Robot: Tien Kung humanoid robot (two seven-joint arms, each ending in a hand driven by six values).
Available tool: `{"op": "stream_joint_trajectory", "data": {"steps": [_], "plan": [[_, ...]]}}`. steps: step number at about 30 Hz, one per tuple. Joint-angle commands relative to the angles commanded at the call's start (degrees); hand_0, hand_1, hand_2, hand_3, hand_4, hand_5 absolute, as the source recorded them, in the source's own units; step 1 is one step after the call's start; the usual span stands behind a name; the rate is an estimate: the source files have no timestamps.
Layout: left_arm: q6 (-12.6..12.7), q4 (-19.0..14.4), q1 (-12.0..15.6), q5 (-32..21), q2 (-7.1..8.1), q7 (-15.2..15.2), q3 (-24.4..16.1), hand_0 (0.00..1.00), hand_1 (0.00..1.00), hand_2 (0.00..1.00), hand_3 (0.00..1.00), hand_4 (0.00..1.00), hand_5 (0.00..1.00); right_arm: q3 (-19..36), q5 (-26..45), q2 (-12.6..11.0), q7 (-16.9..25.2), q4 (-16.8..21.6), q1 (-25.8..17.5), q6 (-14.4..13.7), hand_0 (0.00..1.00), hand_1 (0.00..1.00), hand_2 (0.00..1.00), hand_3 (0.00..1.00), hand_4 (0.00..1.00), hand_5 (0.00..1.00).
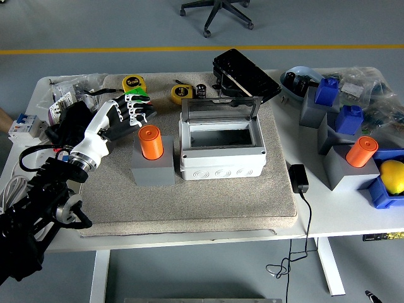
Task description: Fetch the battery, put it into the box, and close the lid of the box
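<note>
An orange cylindrical battery (150, 142) stands upright on a grey block (153, 168) on the beige mat (189, 202). Just right of it is the grey-white box (222, 151), its clear lid (220, 112) standing up at the back and its inside bare. My left hand (139, 112) reaches in from the lower left and hovers just behind and above the battery. Its fingers are spread and hold nothing. The right arm does not show.
A second orange cylinder (362, 151) sits on a grey block at the right among blue blocks (349, 118) and a yellow fruit (392, 175). Two yellow tape measures (134, 82) and a black case (245, 72) lie behind. A black adapter (298, 178) lies right of the mat.
</note>
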Motion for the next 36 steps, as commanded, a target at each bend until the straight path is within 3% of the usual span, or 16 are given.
{"op": "stream_joint_trajectory", "data": {"steps": [8, 17, 18, 29, 30, 35, 36], "plan": [[1.7, 1.0, -0.5, 0.2, 0.19, -2.9, 3.5, 0.666, 0.640, 0.603, 0.596, 0.998, 0.174, 0.4, 0.0, 0.2, 0.1, 0.0, -0.2, 0.1, 0.659, 0.640, 0.648, 0.539, 0.887, 0.435], [2.9, 1.4, -1.0, -0.8, 0.57, -4.0, 7.8, 0.657, 0.632, 0.600, 0.593, 0.998, 0.163, 0.6, 0.0, 0.2, 0.0, 0.0, -0.3, 0.1, 0.658, 0.640, 0.649, 0.539, 0.887, 0.435], [3.2, 1.5, -1.1, -0.7, 0.46, -4.1, 8.1, 0.634, 0.604, 0.597, 0.591, 0.998, 0.083, 0.5, 0.0, 0.2, 0.0, 0.0, -0.3, 0.1, 0.658, 0.640, 0.648, 0.539, 0.887, 0.435], [5.0, 3.0, -2.6, -1.6, 0.11, -3.9, 11.1, 0.629, 0.584, 0.593, 0.588, 0.998, 0.024, 0.7, 0.0, 0.2, -0.1, 0.0, -0.2, 0.1, 0.659, 0.640, 0.648, 0.539, 0.887, 0.434], [5.0, 3.2, -2.7, -2.0, 0.10, -3.8, 11.3, 0.506, 0.533, 0.575, 0.572, 0.950, 0.002, 0.6, 0.1, 0.2, -0.2, 0.0, -0.2, 0.1, 0.659, 0.640, 0.649, 0.539, 0.888, 0.435], [4.9, 4.0, -3.1, -4.0, -0.15, -3.9, 11.8, 0.506, 0.533, 0.575, 0.572, 0.950, 0.002, 0.6, 0.1, 0.2, -0.1, 0.0, -0.2, 0.1, 0.659, 0.640, 0.649, 0.539, 0.888, 0.435], [4.8, 4.3, -3.2, -4.6, -0.24, -3.8, 11.8, 0.410, 0.429, 0.452, 0.459, 0.974, 0.002, 0.6, 0.1, 0.3, -0.1, 0.0, -0.2, 0.0, 0.660, 0.640, 0.648, 0.540, 0.888, 0.435]]}}
